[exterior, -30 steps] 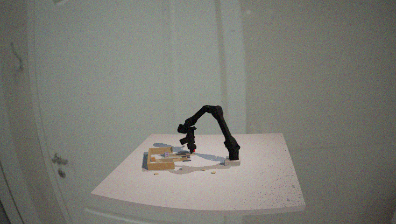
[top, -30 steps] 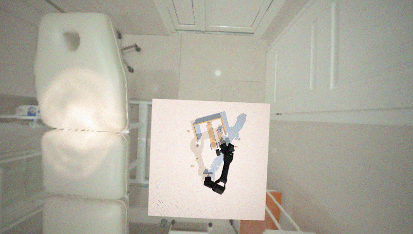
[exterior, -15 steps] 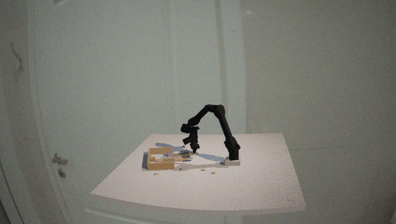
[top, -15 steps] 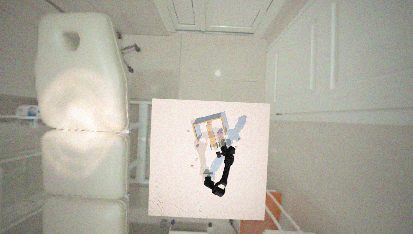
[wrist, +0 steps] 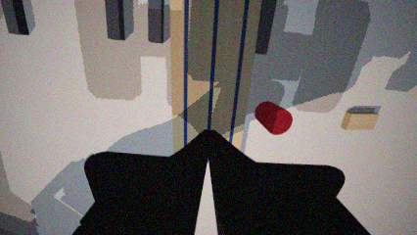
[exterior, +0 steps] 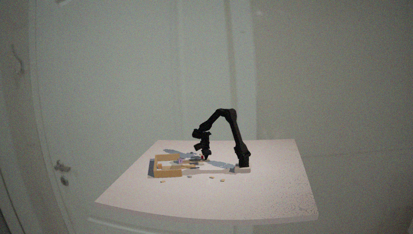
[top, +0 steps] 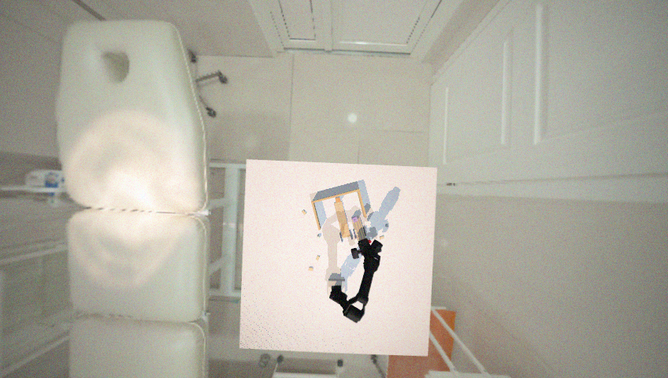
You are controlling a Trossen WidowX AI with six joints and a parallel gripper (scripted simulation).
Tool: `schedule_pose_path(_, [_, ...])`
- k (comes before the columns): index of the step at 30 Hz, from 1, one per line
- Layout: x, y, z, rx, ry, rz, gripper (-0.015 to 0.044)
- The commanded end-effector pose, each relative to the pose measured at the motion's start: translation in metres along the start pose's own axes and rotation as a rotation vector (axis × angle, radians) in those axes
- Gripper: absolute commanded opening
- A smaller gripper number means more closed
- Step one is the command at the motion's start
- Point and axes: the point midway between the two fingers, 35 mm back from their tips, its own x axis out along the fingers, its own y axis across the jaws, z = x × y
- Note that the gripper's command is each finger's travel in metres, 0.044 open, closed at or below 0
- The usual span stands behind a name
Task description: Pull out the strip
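Pincer narrow, nothing gripped; best draw the striped strip straight and slowly, lest the purple cube tip

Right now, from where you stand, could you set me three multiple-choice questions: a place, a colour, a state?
1. Where is the purple cube?
A) On the arm's base
B) On the blue-lined strip
C) At the table's edge

2. What colour is the little cylinder?
A) Red
B) Green
C) White

3. How is the tool?
A) Wide open
B) Gripping the cube
C) Shut

1 B: the top view shows it towards the strip's far end.
2 A: the wrist view shows its red sides.
3 C: its tips meet in the wrist view.
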Motion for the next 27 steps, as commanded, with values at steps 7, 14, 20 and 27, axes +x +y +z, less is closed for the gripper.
schedule_pose_path(7, [0.006, 0.002, -0.024, 0.008, 0.024, 0.014, 0.0])
schedule_pose_path(14, [0.005, 0.002, -0.035, 0.008, 0.025, 0.014, 0.0])
schedule_pose_path(20, [0.005, 0.002, -0.044, 0.008, 0.025, 0.014, 0.0])
schedule_pose_path(27, [0.005, 0.002, -0.055, 0.008, 0.026, 0.014, 0.0])
